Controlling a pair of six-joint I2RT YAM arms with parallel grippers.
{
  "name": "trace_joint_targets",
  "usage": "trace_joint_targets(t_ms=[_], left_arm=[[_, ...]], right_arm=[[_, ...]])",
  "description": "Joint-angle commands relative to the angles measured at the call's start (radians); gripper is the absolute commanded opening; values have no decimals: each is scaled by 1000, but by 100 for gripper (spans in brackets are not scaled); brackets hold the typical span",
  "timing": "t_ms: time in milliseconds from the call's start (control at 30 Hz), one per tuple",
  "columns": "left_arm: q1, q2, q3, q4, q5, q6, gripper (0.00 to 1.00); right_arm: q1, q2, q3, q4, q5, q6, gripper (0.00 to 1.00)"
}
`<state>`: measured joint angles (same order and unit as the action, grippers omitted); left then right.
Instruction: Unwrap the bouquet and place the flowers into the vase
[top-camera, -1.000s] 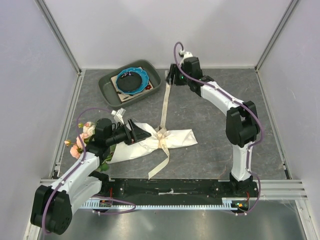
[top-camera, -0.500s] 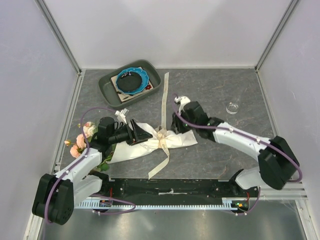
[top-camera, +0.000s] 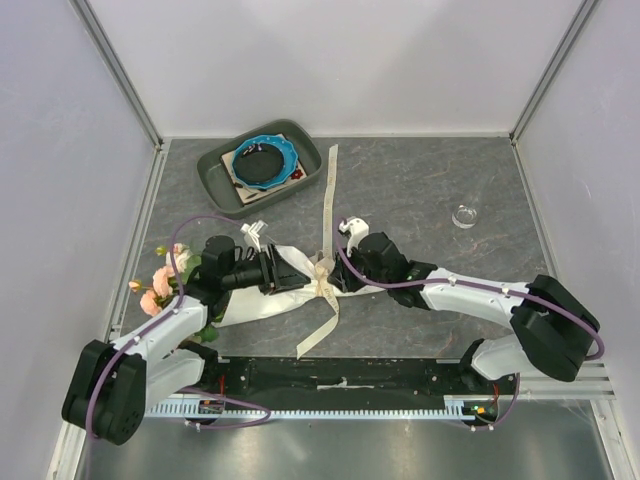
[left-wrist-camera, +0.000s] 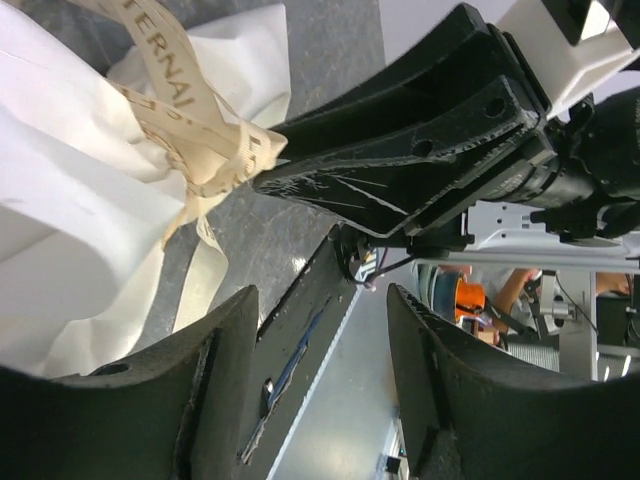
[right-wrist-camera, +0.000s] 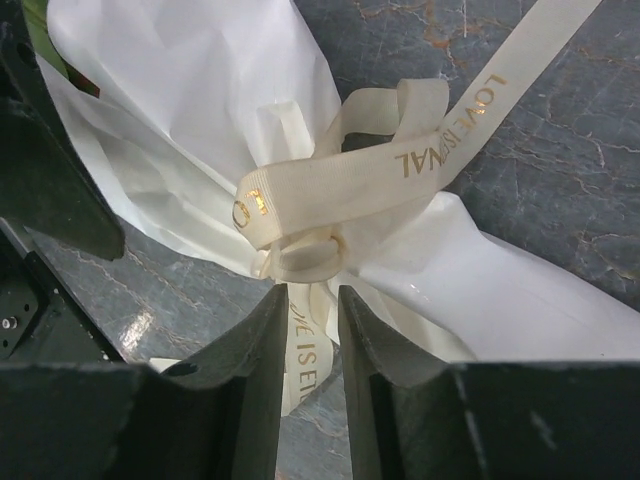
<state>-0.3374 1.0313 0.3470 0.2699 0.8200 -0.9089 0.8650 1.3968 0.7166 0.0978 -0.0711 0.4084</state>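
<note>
Your right hand (right-wrist-camera: 312, 305) now sits low over the middle of the bouquet (top-camera: 245, 302). Its two fingers are drawn to a narrow gap with nothing clamped between them. A tail of the gold-lettered cream ribbon (right-wrist-camera: 340, 190) shows through that gap, and the knot lies just ahead of the fingertips. A second ago this hand was far out by the back edge, up at the ribbon's long end. Half a second ago it had come down beside the wrapper's narrow tip; now it covers that tip and reaches the knot. The long end lies flat on the grey stone-patterned bench (top-camera: 430, 180), running away toward the grey rectangular tray (top-camera: 215, 168) with its blue dish (top-camera: 285, 150).

Your left hand (top-camera: 275, 268) stands half open and holds nothing. It lies over the broad part of the cream-white paper cone (right-wrist-camera: 200, 100) and points at the knot. From its own camera, the right hand's dark finger lies just past the knot. Over the second it has crept a little nearer the knot.

The bouquet lies on its side, tied, near the front of the bench and left of centre. The pale pink and cream roses (top-camera: 160, 285) poke out at its left end beside the left arm. The small clear glass vase (top-camera: 464, 215) stands well apart to the right. The right arm hid it a second ago, and it is in plain view now.
</note>
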Motion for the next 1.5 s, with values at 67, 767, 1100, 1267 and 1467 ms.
trace_joint_targets(t_ms=[67, 767, 1100, 1267, 1467], left_arm=[[-37, -4, 20, 14, -47, -19, 58], [-37, 95, -75, 32, -243, -1, 50], [-34, 104, -68, 23, -251, 8, 50], [-35, 113, -65, 40, -252, 4, 50], [-34, 110, -60, 43, -245, 4, 50]], right_arm=[[6, 47, -52, 198, -31, 41, 36], [34, -42, -40, 80, 134, 0, 1], [35, -235, 23, -136, 165, -52, 0], [35, -370, 79, -265, 171, -75, 0], [35, -496, 132, -339, 174, -97, 0]])
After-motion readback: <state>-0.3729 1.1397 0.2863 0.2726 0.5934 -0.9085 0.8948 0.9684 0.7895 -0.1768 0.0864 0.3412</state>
